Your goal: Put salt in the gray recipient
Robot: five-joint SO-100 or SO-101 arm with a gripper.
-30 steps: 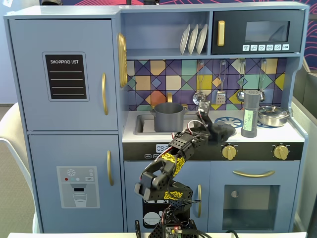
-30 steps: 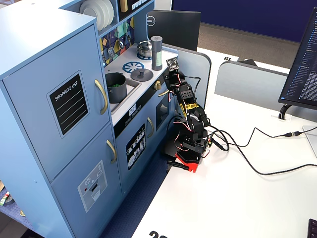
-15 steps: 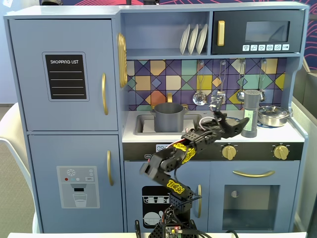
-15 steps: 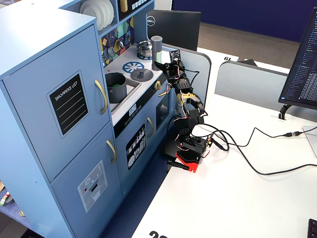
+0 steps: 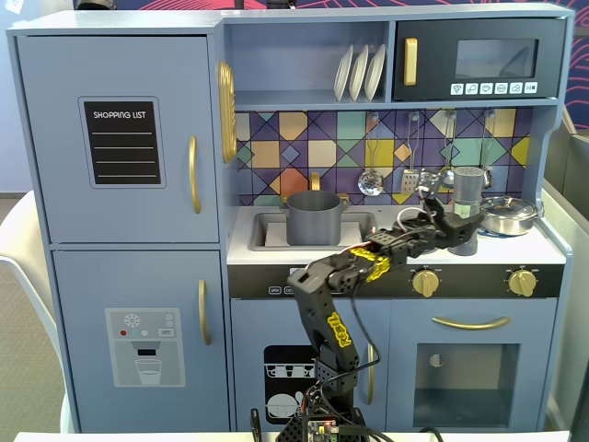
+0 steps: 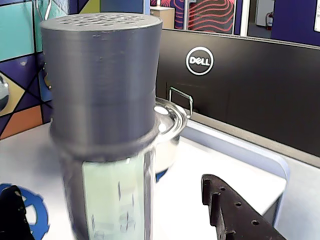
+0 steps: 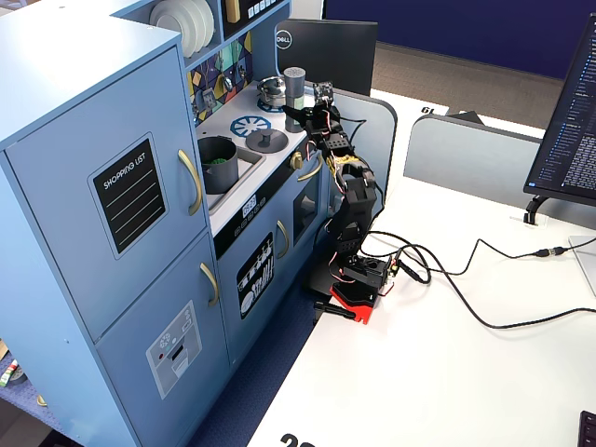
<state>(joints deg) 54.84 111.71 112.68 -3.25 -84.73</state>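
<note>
The salt (image 5: 468, 184) is a tall dark gray shaker with a lighter cap, standing on the toy stove's right side. In the wrist view the salt (image 6: 102, 100) fills the left half, its pale green label facing the camera. My gripper (image 5: 463, 221) is open and straddles the shaker's lower body, with one finger (image 6: 235, 212) to the right and the other finger (image 6: 12, 215) at the far left, both clear of it. The gray recipient (image 5: 313, 218) sits in the sink, well left of the gripper; the gray recipient (image 7: 217, 163) holds something green.
A shiny steel pan (image 5: 509, 215) stands just right of and behind the shaker. A flat gray lid with a knob (image 7: 265, 140) lies in front of the blue burner between sink and shaker. Utensils (image 5: 410, 175) hang on the backsplash above. A Dell monitor (image 6: 240, 85) stands behind the kitchen.
The arm has unfolded from in front of the stove and reached up and to the right. The open gripper has gone from the counter's middle to either side of the salt shaker.
</note>
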